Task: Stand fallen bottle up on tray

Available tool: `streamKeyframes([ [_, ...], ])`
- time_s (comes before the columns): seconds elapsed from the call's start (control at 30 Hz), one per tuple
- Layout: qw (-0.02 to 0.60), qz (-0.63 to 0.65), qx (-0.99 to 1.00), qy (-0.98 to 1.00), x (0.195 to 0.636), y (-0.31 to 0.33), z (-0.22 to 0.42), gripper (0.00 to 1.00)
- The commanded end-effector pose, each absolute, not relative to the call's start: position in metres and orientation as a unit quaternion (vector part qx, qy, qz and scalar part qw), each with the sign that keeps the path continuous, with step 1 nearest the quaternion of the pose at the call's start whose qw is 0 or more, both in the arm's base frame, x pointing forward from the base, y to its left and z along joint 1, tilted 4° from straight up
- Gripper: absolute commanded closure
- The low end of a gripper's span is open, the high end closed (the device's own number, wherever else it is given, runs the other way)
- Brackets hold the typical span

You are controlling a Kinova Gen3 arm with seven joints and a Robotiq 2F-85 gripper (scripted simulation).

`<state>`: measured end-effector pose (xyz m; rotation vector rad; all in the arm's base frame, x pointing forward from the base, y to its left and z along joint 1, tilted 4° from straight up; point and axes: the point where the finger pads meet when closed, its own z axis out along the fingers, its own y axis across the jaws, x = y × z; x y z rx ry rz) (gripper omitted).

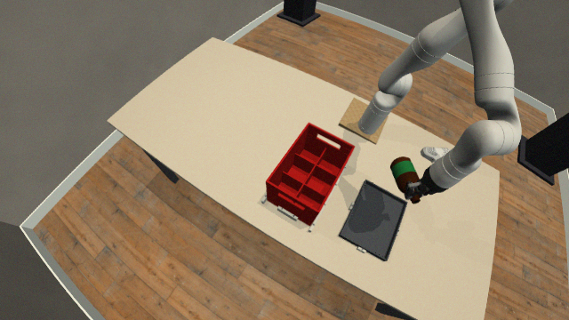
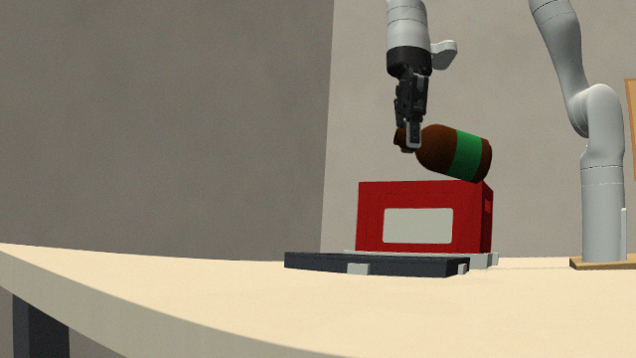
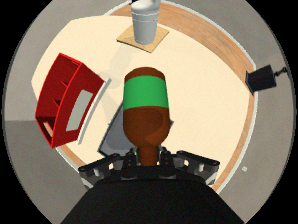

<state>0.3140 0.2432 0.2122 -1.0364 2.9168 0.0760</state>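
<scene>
My gripper point(image 1: 413, 192) point(image 2: 411, 140) point(image 3: 148, 149) is shut on the neck of a brown bottle point(image 1: 404, 172) point(image 2: 449, 151) point(image 3: 145, 116) with a green label. It holds the bottle high in the air, lying nearly level with the base sloping slightly down. The dark grey tray point(image 1: 372, 220) point(image 2: 378, 263) point(image 3: 113, 143) lies flat on the table with nothing on it, below the bottle and to one side of it. The red crate point(image 1: 309, 172) point(image 2: 422, 216) point(image 3: 65, 99) with several compartments stands beside the tray.
The arm's base point(image 1: 373, 113) point(image 2: 601, 209) stands on a wooden plate point(image 1: 351, 116) at the table's far side. A black stand point(image 1: 544, 151) is off the table to the right. The table edge point(image 2: 149, 318) runs close in front in the exterior view.
</scene>
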Motion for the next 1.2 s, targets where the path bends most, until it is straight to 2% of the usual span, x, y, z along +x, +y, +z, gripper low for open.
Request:
streamKeyframes([
  [0.0, 0.023, 0.025, -0.326, 0.945, 0.3137, 0.2442, 0.2129, 1.00],
  [1.17, 0.023, 0.025, -0.316, 0.948, 0.3137, 0.2442, 0.2129, 1.00],
])
